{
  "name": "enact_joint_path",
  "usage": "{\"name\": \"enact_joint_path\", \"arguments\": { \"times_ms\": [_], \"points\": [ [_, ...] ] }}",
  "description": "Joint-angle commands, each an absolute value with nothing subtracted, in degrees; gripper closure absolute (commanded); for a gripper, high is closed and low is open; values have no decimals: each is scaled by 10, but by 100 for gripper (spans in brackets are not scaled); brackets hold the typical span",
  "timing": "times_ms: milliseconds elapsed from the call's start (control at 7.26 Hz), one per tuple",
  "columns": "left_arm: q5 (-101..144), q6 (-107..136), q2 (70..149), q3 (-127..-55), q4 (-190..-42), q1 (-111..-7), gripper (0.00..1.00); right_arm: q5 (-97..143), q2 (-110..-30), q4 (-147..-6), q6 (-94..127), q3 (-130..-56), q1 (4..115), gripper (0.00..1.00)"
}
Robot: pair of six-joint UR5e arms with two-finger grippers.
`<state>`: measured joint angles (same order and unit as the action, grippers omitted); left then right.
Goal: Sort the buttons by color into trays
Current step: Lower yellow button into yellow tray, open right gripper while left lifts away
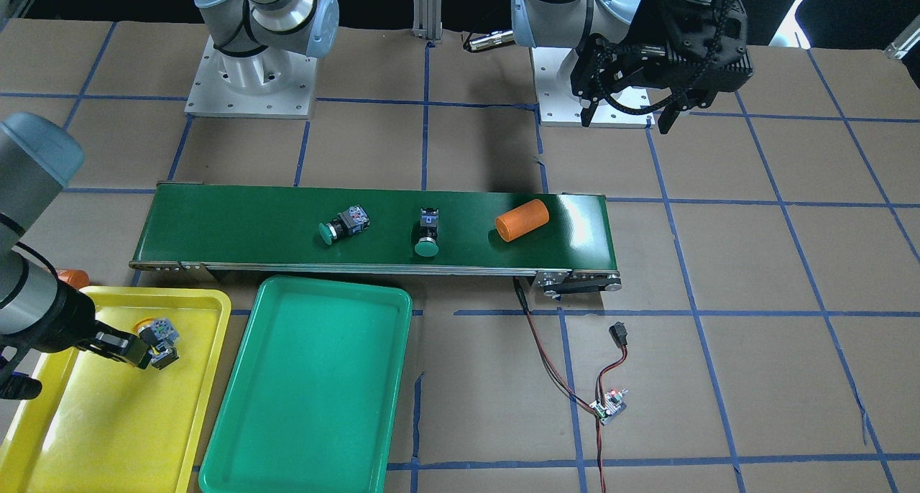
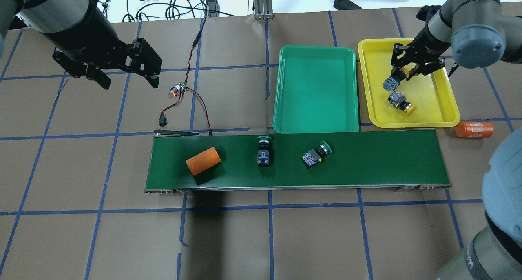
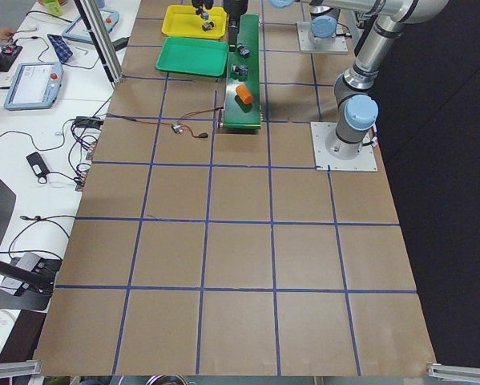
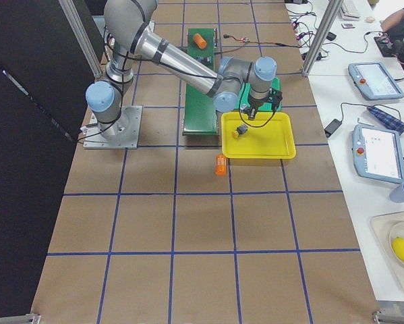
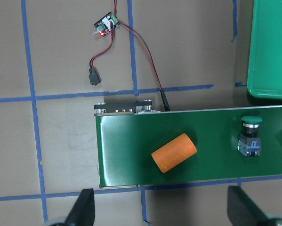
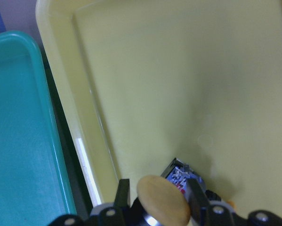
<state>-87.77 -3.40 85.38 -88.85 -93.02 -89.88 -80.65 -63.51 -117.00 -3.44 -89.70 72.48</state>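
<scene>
1 yellow button [image 2: 390, 83] being released from right gripper [image 2: 404, 73] fingers, over yellow tray [image 2: 430, 104]; left gripper [image 2: 129, 83] spread wide.

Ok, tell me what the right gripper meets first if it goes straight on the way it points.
The floor of the yellow tray; the yellow button being released from the right gripper would likely touch it first. Height above it is unclear.

The left arm [image 2: 69, 23] enters from the upper left corner of the overhead view. The left end effector [image 2: 128, 82] points downward, its fingers spread wide with nothing between them. The right arm [image 2: 475, 43] rises along the right edge, bends at the upper right and reaches left and down, the right end effector [image 2: 404, 74] opening to release a yellow-capped button [image 2: 390, 83].
</scene>
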Motion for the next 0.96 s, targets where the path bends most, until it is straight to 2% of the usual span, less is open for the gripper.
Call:
{"name": "enact_joint_path", "arguments": {
  "times_ms": [0, 275, 413, 826],
  "points": [
    [-875, -33, 839, -917, -913, -901, 0, -806, -631, -1171, -119, -888, 722, 0],
    [-878, -39, 837, -933, -881, -899, 0, -810, -685, -1160, -113, -910, 738, 0],
    [-875, -30, 839, -934, -877, -900, 0, -814, -723, -1146, -109, -945, 763, 0],
    [-879, -37, 846, -932, -820, -904, 0, -818, -878, -1146, -92, -1113, 838, 0]
  ]
}}
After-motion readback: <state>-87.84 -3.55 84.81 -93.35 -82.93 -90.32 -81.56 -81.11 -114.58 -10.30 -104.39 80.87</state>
